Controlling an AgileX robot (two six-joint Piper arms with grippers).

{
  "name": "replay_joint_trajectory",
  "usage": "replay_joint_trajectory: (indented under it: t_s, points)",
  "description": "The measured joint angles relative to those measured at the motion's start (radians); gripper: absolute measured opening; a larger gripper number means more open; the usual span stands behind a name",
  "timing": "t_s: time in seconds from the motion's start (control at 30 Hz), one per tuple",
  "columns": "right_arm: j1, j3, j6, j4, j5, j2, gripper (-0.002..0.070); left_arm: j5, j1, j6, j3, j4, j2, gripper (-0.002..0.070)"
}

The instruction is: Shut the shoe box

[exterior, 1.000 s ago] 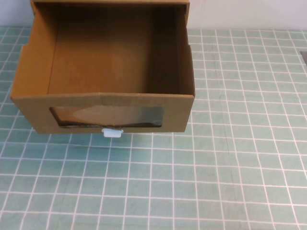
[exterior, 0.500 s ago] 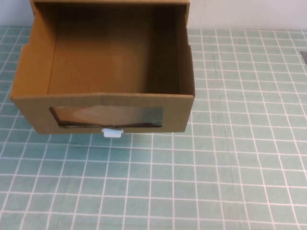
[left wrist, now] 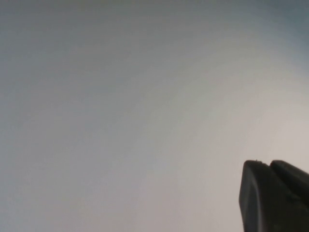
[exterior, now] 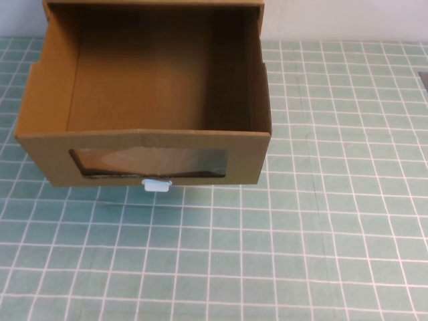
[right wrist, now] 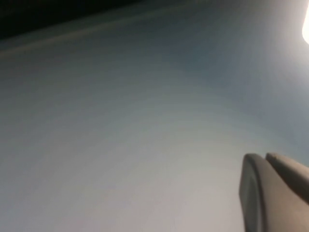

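The shoe box (exterior: 144, 157) is brown corrugated cardboard at the far left of the high view. Its drawer is pulled out toward me, open on top and empty. The front panel has a clear window (exterior: 148, 162) with a small white pull tab (exterior: 156, 185) below it. The drawer's back end sits under the outer sleeve (exterior: 154, 3) at the top edge. Neither arm shows in the high view. My left gripper (left wrist: 268, 164) is shut and empty, facing a blank pale surface. My right gripper (right wrist: 264, 157) is also shut and empty, facing a blank grey surface.
A green mat with a white grid (exterior: 301, 234) covers the table in front of and to the right of the box. A pale wall (exterior: 341, 20) stands behind it. A small dark object (exterior: 424, 77) shows at the right edge.
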Motion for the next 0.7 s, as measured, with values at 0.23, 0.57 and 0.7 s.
replay_joint_trajectory:
  t_s: [0.23, 0.57, 0.7]
  points:
    - [0.0, -0.262, 0.083, 0.01, 0.471, 0.269, -0.0014, 0.475, 0.0, -0.047, -0.329, -0.01, 0.301, -0.0005]
    - [0.0, -0.396, 0.042, 0.049, 0.79, 0.564, -0.0014, 0.807, 0.0, -0.019, -0.612, -0.05, 0.748, -0.0005]
    - [0.008, -0.4, 0.013, 0.145, 0.837, 0.593, -0.0014, 0.727, 0.0, 0.051, -0.633, -0.154, 0.846, -0.0005]
